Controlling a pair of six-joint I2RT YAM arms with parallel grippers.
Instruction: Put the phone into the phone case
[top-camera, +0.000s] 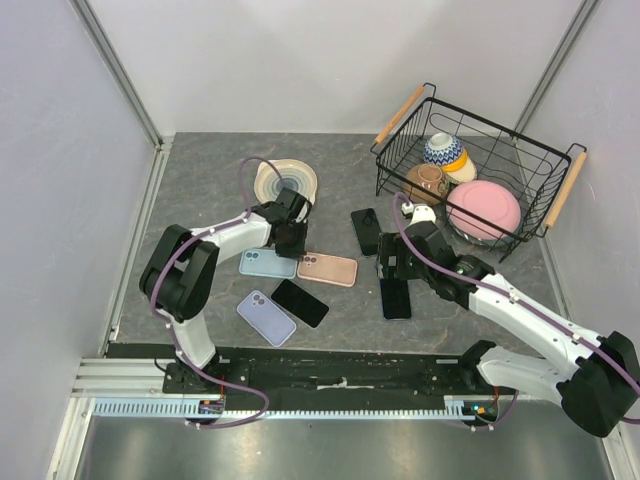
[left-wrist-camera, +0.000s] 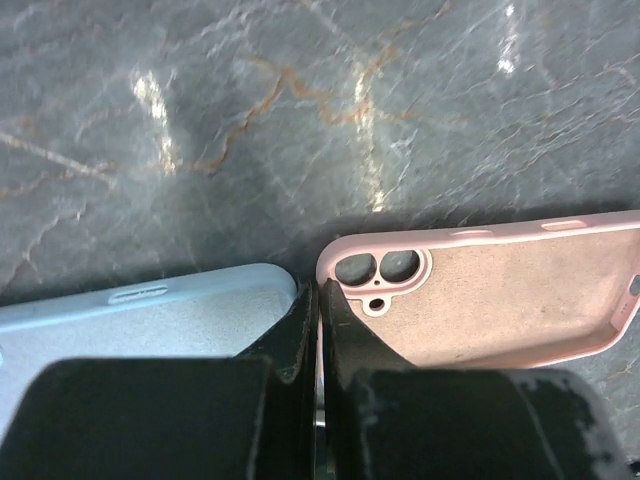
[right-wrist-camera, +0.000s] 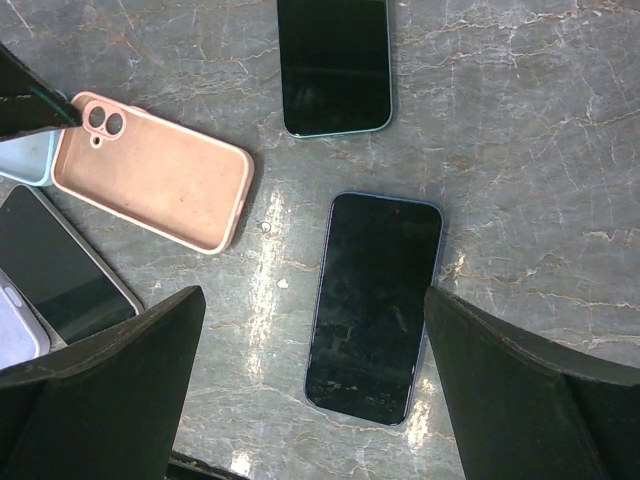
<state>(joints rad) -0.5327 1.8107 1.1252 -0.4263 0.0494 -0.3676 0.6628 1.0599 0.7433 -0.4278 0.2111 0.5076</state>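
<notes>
Nothing is cased yet: the phone (right-wrist-camera: 375, 305) is seen flat on the table (right-wrist-camera: 520, 120) beneath the wide-spread right gripper (right-wrist-camera: 310, 298), while the left gripper (left-wrist-camera: 318, 300) is pressed shut at the corner of the empty pink case (left-wrist-camera: 480, 300).

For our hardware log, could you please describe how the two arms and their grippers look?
Both arms have white links with bulky black joints. A purple cable loops along each: left arm, right arm. The left gripper and right gripper are black, with broad, flat fingers, scuffed at the edges.
</notes>
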